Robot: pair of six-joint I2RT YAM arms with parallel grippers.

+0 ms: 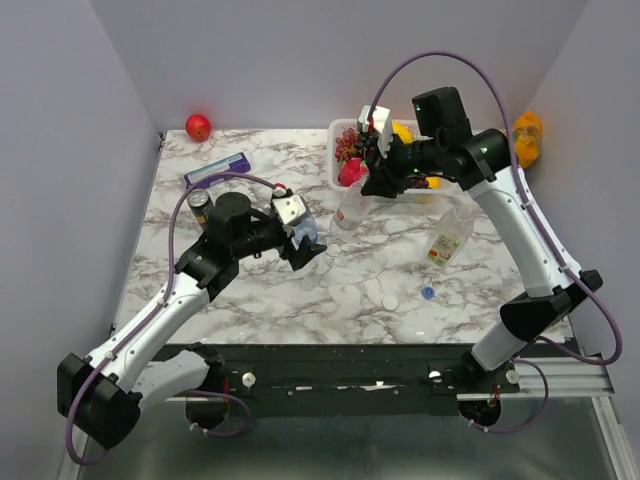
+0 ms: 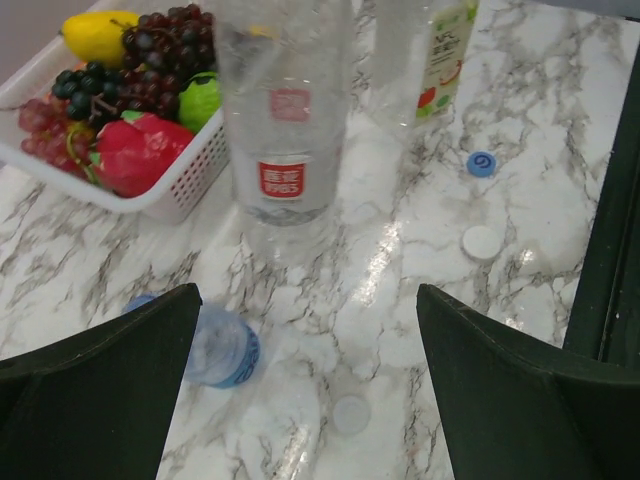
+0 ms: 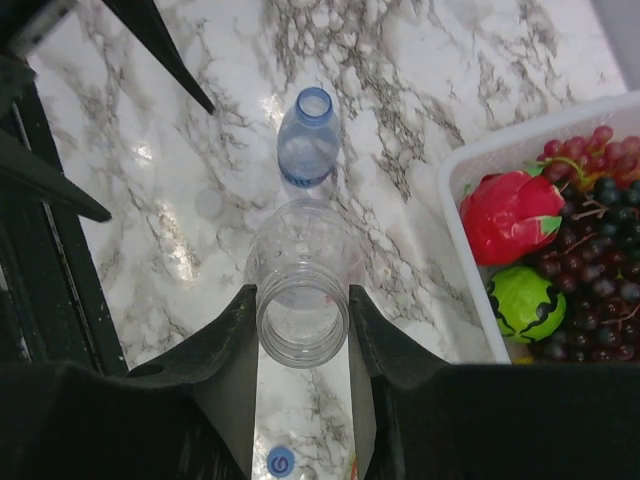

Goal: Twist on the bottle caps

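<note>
Two fingers of the right gripper point(image 3: 302, 322) are closed on the open neck of the plain bottle point(image 3: 300, 245), which is held up above the marble table point(image 1: 250, 300) in front of the fruit basket point(image 1: 336, 150). The likely step is handing this bottle over to the left gripper. The grip sits high, close to the mouth, and whether any thread is left free cannot be told. The bottle should be kept vertical with light clamp force, since the thin clear wall is ribbed and will dent easily. The left gripper point(image 2: 305, 330) is wide open and holds nothing. The blue-labelled bottle point(image 2: 222, 347) is just beside its left finger, uncapped; its pose is unclear. The yellow-green label bottle point(image 1: 448, 238) stands apart to the right. The caps lie loose on the table: a blue cap point(image 2: 481, 163), a white cap point(image 2: 481, 242) and a pale cap point(image 2: 350, 413). They are flat, low discs on a glossy, slippery top, so each should be pinched across the rim and started square on the thread to avoid cross-threading.
</note>
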